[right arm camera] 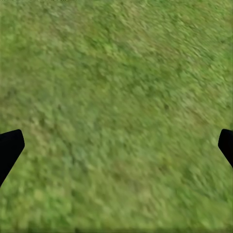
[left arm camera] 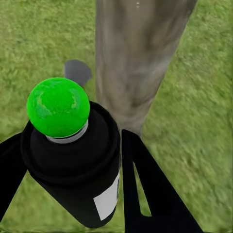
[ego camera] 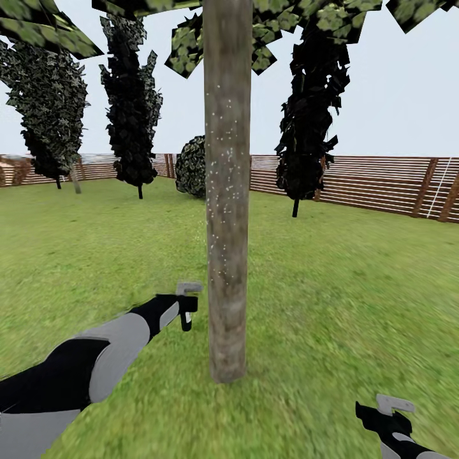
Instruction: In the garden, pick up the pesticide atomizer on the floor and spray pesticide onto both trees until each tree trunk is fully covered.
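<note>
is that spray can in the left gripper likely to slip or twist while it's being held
The spray can looks like a smooth, round black cylinder, so it could probably rotate between the left gripper's flat fingers. It seems rigid and small, likely light, so sagging looks unlikely. The rounded green top sticks out above the grip, so a knock against the trunk might tilt it.
</note>
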{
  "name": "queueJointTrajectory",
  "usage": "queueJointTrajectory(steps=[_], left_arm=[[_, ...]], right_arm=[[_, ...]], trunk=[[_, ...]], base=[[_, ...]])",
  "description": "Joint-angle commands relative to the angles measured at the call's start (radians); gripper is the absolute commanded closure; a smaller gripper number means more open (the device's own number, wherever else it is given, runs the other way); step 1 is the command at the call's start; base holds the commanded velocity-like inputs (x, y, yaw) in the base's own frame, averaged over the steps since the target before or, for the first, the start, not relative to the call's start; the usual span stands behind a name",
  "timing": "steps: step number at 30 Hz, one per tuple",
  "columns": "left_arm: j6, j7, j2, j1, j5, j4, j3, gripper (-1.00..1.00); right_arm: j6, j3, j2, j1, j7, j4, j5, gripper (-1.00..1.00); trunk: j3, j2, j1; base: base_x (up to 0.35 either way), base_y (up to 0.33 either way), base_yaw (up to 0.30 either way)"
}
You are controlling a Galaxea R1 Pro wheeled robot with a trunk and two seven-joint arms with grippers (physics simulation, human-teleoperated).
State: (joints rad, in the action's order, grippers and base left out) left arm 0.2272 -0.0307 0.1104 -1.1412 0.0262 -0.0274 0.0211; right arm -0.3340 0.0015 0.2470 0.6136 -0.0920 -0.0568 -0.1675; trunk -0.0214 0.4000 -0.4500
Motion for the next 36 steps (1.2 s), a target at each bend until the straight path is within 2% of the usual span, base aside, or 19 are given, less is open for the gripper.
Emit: queueJointTrajectory(steps=[1,5,8,10,11,12,14,18,28,30,32,36], left_arm=[[-0.001,0.000,0.000,0.010,0.000,-0.001,0.000,1.00],[-0.010,0.000,0.000,0.032,0.000,-0.001,0.000,1.00],[-0.065,-0.005,0.001,0.046,0.000,0.000,0.000,1.00],[-0.094,-0.023,0.002,0.084,0.000,-0.001,0.002,1.00],[-0.121,-0.028,0.006,0.095,0.000,-0.002,0.003,1.00],[-0.155,-0.033,0.023,0.105,0.000,-0.002,0.002,1.00],[-0.164,-0.034,0.027,0.107,0.000,-0.003,0.003,1.00],[-0.209,-0.034,0.032,0.109,-0.002,-0.002,0.003,1.00],[-0.217,-0.034,0.029,0.112,-0.002,-0.002,0.002,1.00],[-0.216,-0.034,0.026,0.112,-0.002,-0.002,0.002,1.00],[-0.215,-0.035,0.024,0.112,-0.002,-0.002,0.002,1.00],[-0.214,-0.035,0.022,0.112,-0.002,-0.002,0.002,1.00]], right_arm=[[0.000,0.000,0.000,0.000,0.000,0.000,0.000,-1.00],[0.000,0.000,0.000,0.000,0.000,0.000,0.000,-1.00],[0.000,0.001,-0.001,0.000,0.000,0.000,0.000,-1.00],[0.000,0.001,-0.001,0.000,0.000,0.000,0.000,-1.00],[0.000,0.001,-0.001,0.000,0.000,0.000,-0.001,-1.00],[0.000,0.002,-0.002,0.000,0.000,0.000,-0.001,-1.00],[0.000,0.002,-0.002,0.000,0.001,0.000,-0.001,-1.00],[0.000,0.002,-0.027,0.000,0.003,0.001,-0.001,-1.00],[-0.002,0.001,-0.035,-0.002,0.003,0.001,-0.001,-1.00],[-0.002,0.000,-0.034,-0.026,0.003,0.000,-0.002,-1.00],[-0.003,0.000,-0.035,-0.077,0.002,0.000,-0.004,-1.00],[-0.003,0.000,-0.035,-0.111,0.000,0.000,-0.007,-1.00]], trunk=[[0.000,0.000,0.000],[0.000,0.000,0.000],[0.000,0.000,0.000],[0.000,0.000,0.000],[0.000,0.000,0.000],[0.000,0.000,0.000],[0.000,0.000,0.000],[0.000,0.000,0.000],[0.000,0.000,0.000],[0.000,0.000,0.000],[0.000,0.000,0.000],[0.000,0.000,0.000]], base=[[0.000,0.000,0.000],[0.000,0.000,0.000],[0.000,0.000,0.000],[0.000,0.000,0.000],[0.000,0.000,0.000],[0.000,0.000,0.000],[0.000,0.000,0.000],[0.009,0.058,0.000],[0.103,0.310,0.000],[0.035,0.349,0.000],[0.011,0.350,0.000],[0.003,0.350,0.000]])
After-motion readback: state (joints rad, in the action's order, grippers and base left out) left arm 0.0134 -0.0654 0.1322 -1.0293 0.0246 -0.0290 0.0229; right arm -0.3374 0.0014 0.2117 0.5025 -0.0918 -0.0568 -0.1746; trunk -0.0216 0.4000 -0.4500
